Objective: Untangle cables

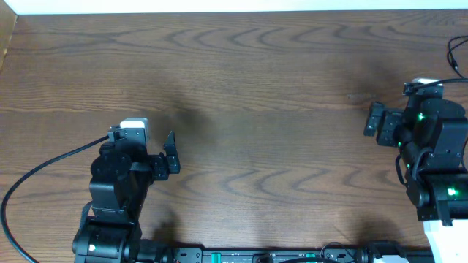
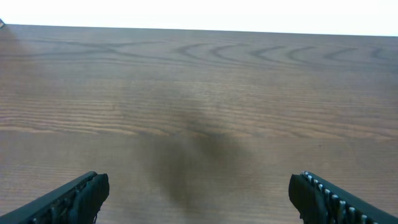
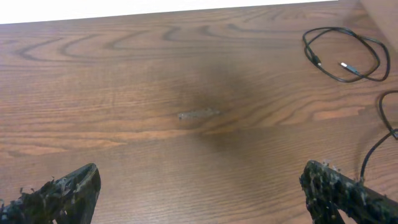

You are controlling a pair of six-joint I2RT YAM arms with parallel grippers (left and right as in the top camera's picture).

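I'm seeing the black cable (image 3: 305,41) on my right wrist view: a thin cord lying flat on the table (image 3: 186,74), near its far right corner, in one loose open loop. Both small plug ends sit inside that loop.

Seen from overhead, the left arm (image 1: 117,190) stands at the lower left of the table (image 1: 256,88), and its wire (image 1: 44,169) runs off toward the left edge. The right arm (image 1: 431,146) stands at the right edge. A cable (image 3: 348,66) lies looped on the table, upper right in the right wrist view.
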